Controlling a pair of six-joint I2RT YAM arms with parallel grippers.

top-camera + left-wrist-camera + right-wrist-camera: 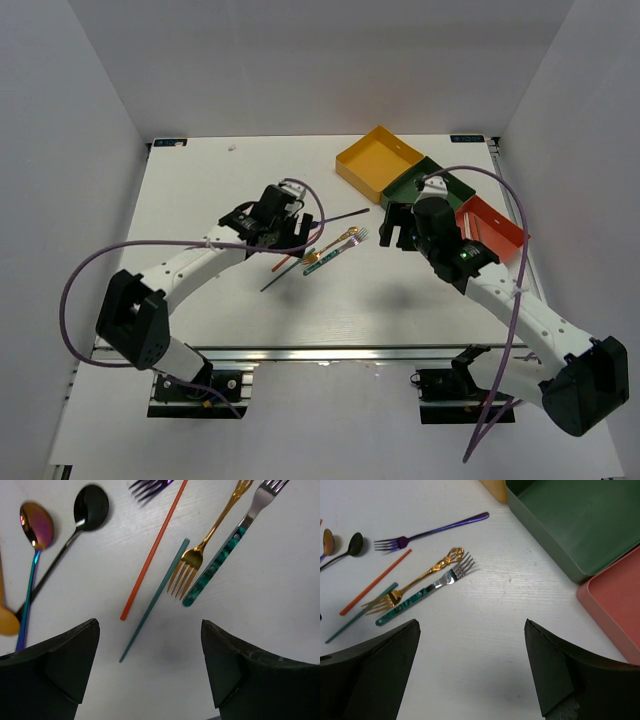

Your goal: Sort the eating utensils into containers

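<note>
Left gripper (149, 640) gapes wide and empty, a teal chopstick (154, 600) just ahead between its fingers. Right gripper (471, 640), equally spread and empty, faces open table (485, 645), with the green tray (545, 540) edge ahead-right.

The top camera looked down from above the near edge, taking in the whole table (400, 310). The left wrist camera hung close over it, its fingers (55, 670) at the bottom edge. The right wrist camera stood farther back, sharing the gold fork (187, 565) and orange chopstick (154, 550) and also catching the green tray (580, 520).
</note>
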